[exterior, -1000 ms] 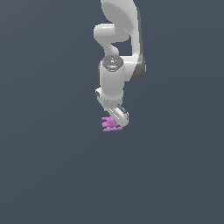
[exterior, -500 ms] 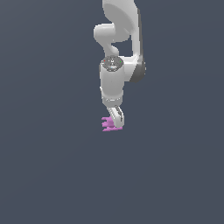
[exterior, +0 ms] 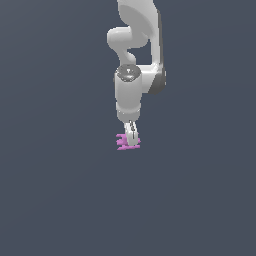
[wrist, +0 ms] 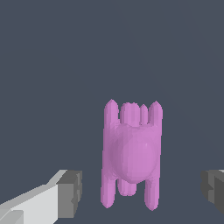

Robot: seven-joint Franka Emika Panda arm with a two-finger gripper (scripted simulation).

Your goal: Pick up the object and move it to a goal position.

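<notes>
Exterior view first: nearly all of the picture is one flat, dark grey-blue ground (exterior: 55,190), and nothing lies on it toward the exterior view's left. Near the middle sits the pink-magenta object (exterior: 123,142), a small lumpy piece with thin prongs sticking out toward the exterior view's left. Directly over it hangs the gripper (exterior: 132,140), pointing straight down, its pale fingers overlapping the side of the object that faces the exterior view's right. From this angle I cannot tell whether the fingers touch the piece. Above the gripper rises the white arm (exterior: 131,95), a thick upright cylinder with a grey cap on top, joined toward the exterior view's right to a darker elbow segment and continuing up out of the picture. The ground toward the exterior view's right is bare.

Wrist view shows the gripper (wrist: 144,192) from above, looking down past it. One finger (wrist: 65,194) appears as a white bar ending in a grey pad; the other finger (wrist: 214,188) shows only as a grey pad at the picture's edge. The jaws stand wide apart, with clear grey ground showing between each pad and the object (wrist: 131,153). The object lies between the two pads, nearer the white-barred one, touching neither. Its rounded, swollen body has several blunt prongs at one end and three thinner legs at the other, running across the line between the pads.
</notes>
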